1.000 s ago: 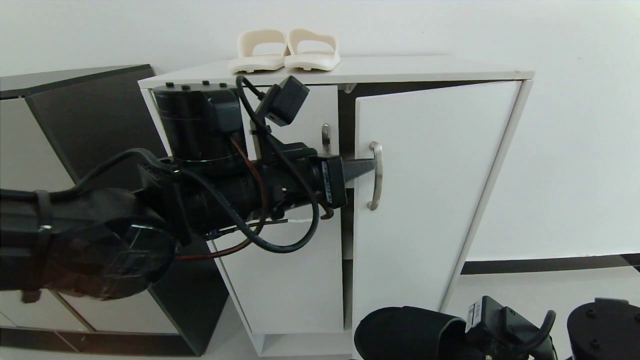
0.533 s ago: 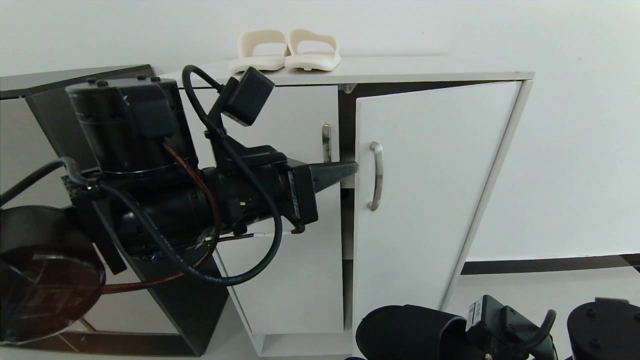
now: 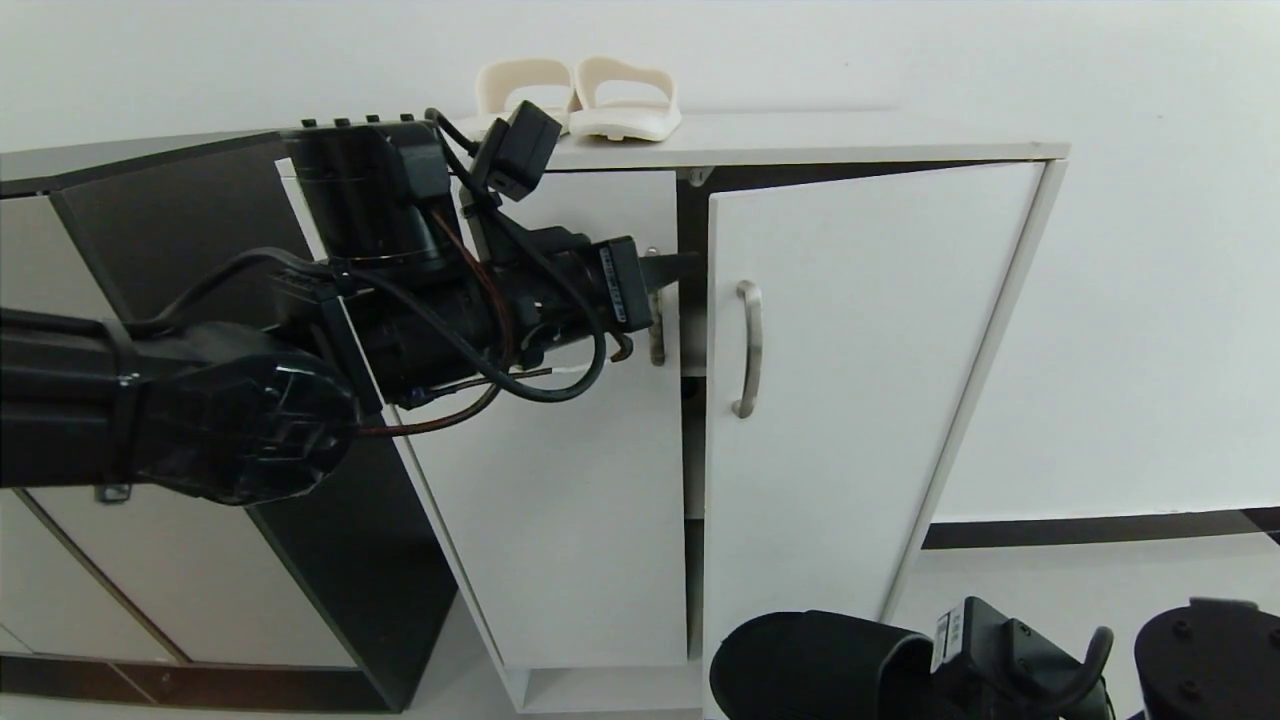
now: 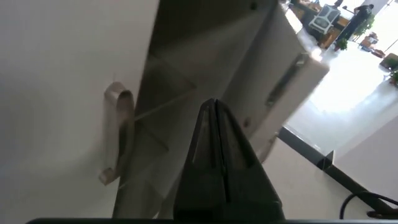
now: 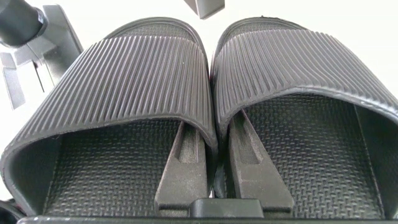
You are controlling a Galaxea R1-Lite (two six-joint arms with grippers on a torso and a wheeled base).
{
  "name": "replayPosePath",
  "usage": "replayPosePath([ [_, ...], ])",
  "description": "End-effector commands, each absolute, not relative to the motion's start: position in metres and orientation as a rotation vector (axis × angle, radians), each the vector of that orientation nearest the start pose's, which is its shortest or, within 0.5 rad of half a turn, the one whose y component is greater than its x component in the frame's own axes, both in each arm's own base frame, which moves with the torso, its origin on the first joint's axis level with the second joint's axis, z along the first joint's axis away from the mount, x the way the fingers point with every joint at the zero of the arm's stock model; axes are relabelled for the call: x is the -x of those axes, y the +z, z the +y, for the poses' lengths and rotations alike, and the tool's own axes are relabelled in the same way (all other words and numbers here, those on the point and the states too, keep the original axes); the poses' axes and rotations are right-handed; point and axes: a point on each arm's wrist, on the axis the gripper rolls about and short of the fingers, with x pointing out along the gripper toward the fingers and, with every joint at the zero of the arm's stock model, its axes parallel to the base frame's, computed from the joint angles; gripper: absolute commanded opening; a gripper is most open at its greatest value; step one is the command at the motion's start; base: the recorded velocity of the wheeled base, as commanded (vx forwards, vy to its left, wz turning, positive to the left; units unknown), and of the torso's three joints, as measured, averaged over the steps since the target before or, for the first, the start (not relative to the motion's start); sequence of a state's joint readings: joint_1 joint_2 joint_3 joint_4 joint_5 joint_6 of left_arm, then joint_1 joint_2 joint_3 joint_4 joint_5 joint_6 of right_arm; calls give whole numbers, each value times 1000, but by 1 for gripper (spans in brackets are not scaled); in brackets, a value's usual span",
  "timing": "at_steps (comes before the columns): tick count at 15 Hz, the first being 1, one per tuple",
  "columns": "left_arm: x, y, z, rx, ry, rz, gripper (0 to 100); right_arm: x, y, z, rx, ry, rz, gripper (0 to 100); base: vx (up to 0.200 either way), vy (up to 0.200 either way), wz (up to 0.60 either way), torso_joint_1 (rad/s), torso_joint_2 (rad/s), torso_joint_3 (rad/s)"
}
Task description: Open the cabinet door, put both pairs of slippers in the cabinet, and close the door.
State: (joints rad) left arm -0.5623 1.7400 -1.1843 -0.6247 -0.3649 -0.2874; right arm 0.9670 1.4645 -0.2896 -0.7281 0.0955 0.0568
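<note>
Two pairs of slippers are showing. The cream slippers [image 3: 570, 100] are sitting side by side on top of the white cabinet [image 3: 850, 135], toward its left end. The black slippers [image 3: 810, 660] are hanging low in front of the cabinet, below the right door [image 3: 860, 400]. The right gripper [image 5: 217, 165] is gripping them as a pair, with one finger [image 5: 183, 158] pushed under each strap and the two touching inner sides pinched together. The right door is standing slightly ajar, leaving a dark gap between it and the left door [image 3: 570, 480], which is looking closed. The left gripper [image 3: 688, 265] is hovering at that gap, near the top of the left door's handle [image 3: 655, 345]. Its jaws are pressing together on nothing and pointing into the opening. The right door's handle [image 3: 748, 350] is sitting just beside the gripper, untouched. A dark cabinet [image 3: 180, 220] is standing against the white one's left side.
</note>
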Motion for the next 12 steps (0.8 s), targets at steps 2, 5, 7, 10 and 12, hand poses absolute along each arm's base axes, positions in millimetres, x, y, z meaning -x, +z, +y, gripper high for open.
replayPosePath([
  [2,-293,262,-197,270,-935,95,0,-109,121,166,151,1040,457,0,0,0,0,0,0,0],
  [5,-297,258,-205,268,-953,106,0,-110,120,168,157,1041,463,0,0,0,0,0,0,0],
  [7,-295,257,-212,266,-970,109,0,-110,120,168,154,1040,465,0,-100,0,0,-1,-1,1],
  [10,-285,262,-222,271,-1009,66,0,-110,119,168,150,1038,471,0,-200,0,0,9,4,-1],
  [12,-260,258,-237,250,-1082,89,0,-105,119,164,149,1059,471,0,-200,0,0,-2,0,0],
])
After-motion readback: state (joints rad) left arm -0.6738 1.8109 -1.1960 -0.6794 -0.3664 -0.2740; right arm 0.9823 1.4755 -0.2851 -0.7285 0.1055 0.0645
